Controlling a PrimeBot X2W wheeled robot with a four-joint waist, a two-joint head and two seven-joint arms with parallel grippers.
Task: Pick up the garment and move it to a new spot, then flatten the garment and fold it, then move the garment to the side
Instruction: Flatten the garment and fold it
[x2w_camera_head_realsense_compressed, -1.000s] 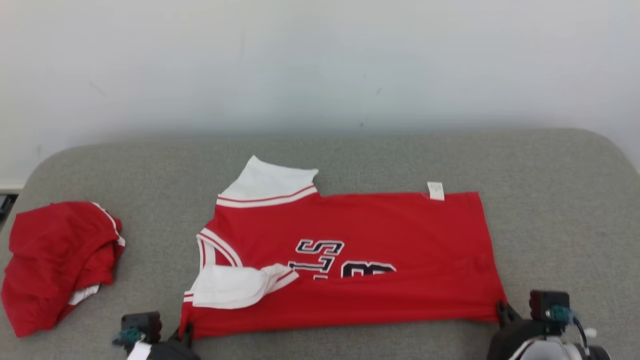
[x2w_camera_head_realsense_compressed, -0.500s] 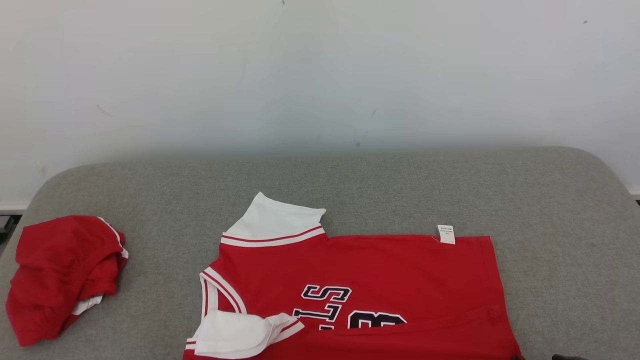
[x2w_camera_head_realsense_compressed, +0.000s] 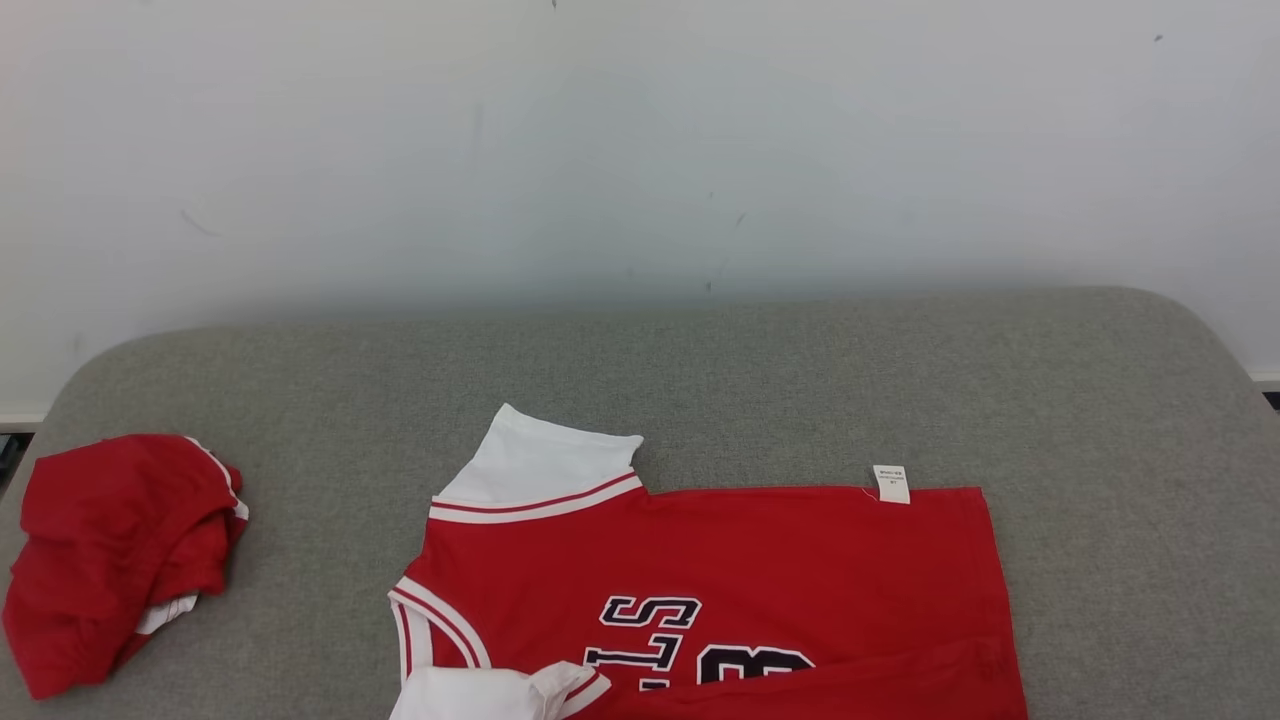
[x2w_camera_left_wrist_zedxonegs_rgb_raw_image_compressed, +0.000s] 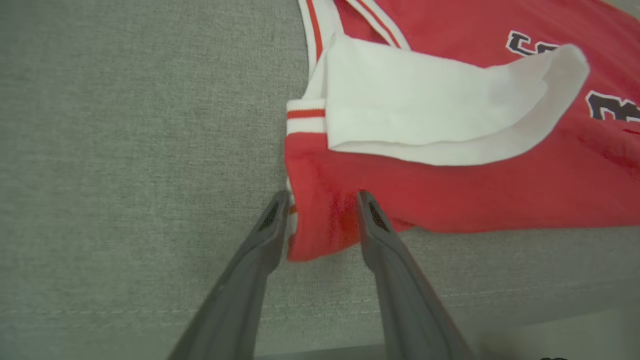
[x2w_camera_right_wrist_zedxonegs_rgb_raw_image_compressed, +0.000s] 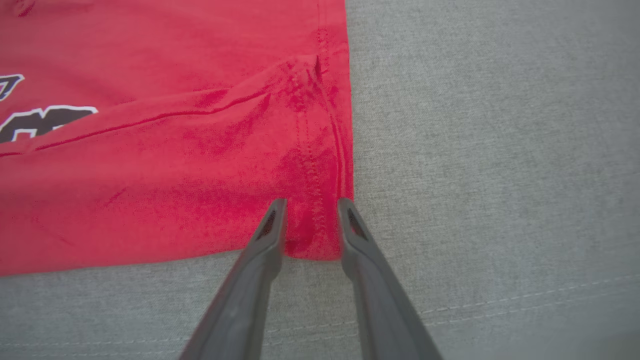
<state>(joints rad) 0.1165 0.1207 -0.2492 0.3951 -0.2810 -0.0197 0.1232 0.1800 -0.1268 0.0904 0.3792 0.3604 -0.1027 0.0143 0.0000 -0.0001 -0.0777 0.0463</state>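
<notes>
A red basketball jersey (x2w_camera_head_realsense_compressed: 760, 560) is lying half-folded on a grey cushion (x2w_camera_head_realsense_compressed: 800, 380), with the left gripper (x2w_camera_left_wrist_zedxonegs_rgb_raw_image_compressed: 322, 195) and right gripper (x2w_camera_right_wrist_zedxonegs_rgb_raw_image_compressed: 311, 201), both parted, straddling its seven and five o'clock corners, likely squaring the fold.

Smooth cloth garment (x2w_camera_head_realsense_compressed: 760, 570); grey cushion (x2w_camera_head_realsense_compressed: 800, 380) seemingly coarse woven fabric

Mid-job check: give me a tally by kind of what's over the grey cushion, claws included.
Red garments: 2 (jersey spread out, crumpled garment at the left)
Claws: 2 (left claw, right claw, one at each near corner of the jersey)
Total: 4
</notes>
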